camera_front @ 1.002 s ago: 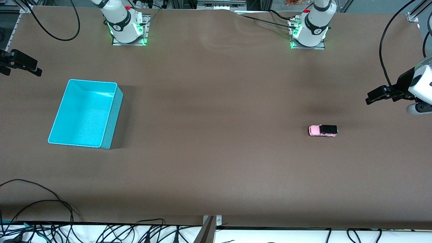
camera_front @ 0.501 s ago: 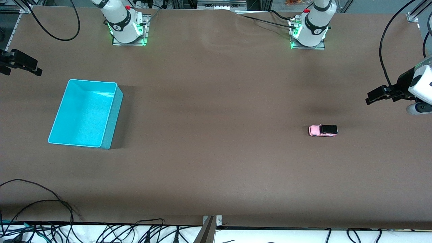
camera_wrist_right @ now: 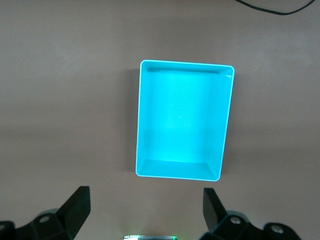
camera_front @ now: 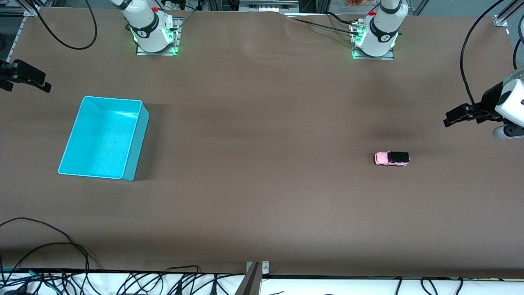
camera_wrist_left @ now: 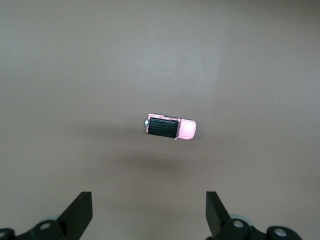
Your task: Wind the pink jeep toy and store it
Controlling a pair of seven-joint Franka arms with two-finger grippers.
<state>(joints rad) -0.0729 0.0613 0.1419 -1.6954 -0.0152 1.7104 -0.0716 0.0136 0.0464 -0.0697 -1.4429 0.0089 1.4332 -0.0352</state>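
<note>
The pink jeep toy (camera_front: 391, 158) stands on the brown table toward the left arm's end; it has a light pink body and a black roof. In the left wrist view the jeep (camera_wrist_left: 170, 128) lies on the table below my left gripper (camera_wrist_left: 149, 215), which is open and empty. In the front view the left gripper (camera_front: 453, 116) hangs high near the table's end, apart from the jeep. The cyan bin (camera_front: 137, 151) stands empty toward the right arm's end. My right gripper (camera_wrist_right: 145, 210) is open and empty, high above the bin (camera_wrist_right: 185, 63); in the front view it (camera_front: 39, 81) shows at the table's edge.
Both arm bases (camera_front: 155, 32) (camera_front: 374, 37) stand along the table's edge farthest from the front camera. Black cables (camera_front: 61, 246) lie along the edge nearest the front camera.
</note>
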